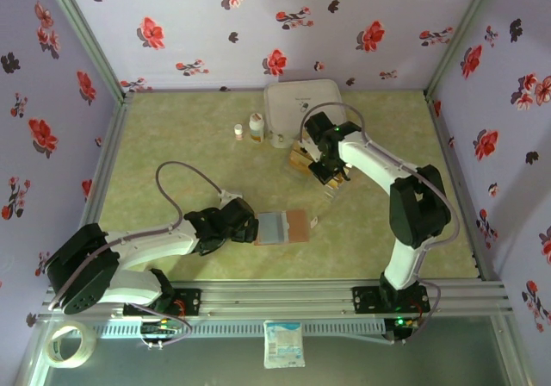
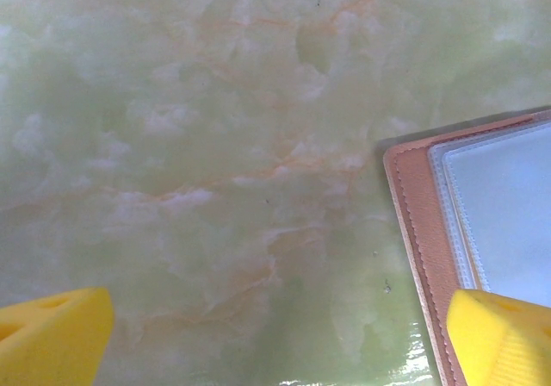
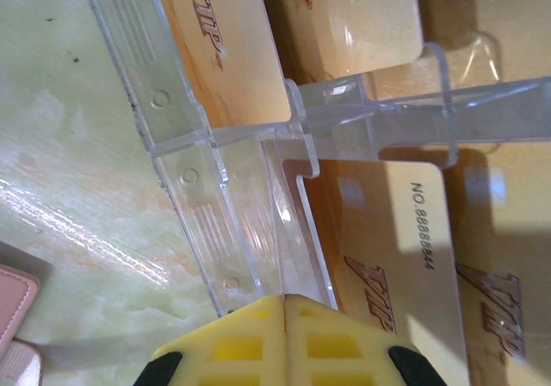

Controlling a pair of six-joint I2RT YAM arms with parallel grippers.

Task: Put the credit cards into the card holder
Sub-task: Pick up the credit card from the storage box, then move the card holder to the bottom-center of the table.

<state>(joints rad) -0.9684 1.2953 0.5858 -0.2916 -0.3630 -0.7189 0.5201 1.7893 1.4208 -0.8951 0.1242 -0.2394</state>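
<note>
left gripper: wide apart, empty, at card holder edge
right gripper: pads pressed together, above credit cards in clear rack

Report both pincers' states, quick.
Left pincer: open, empty, at the card holder edge.
Right pincer: shut at the clear rack; whether it pinches a credit card cannot be told.

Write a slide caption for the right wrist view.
Right pincer, closed, at the clear plastic rack holding gold VIP credit cards, on the green marbled table.
</note>
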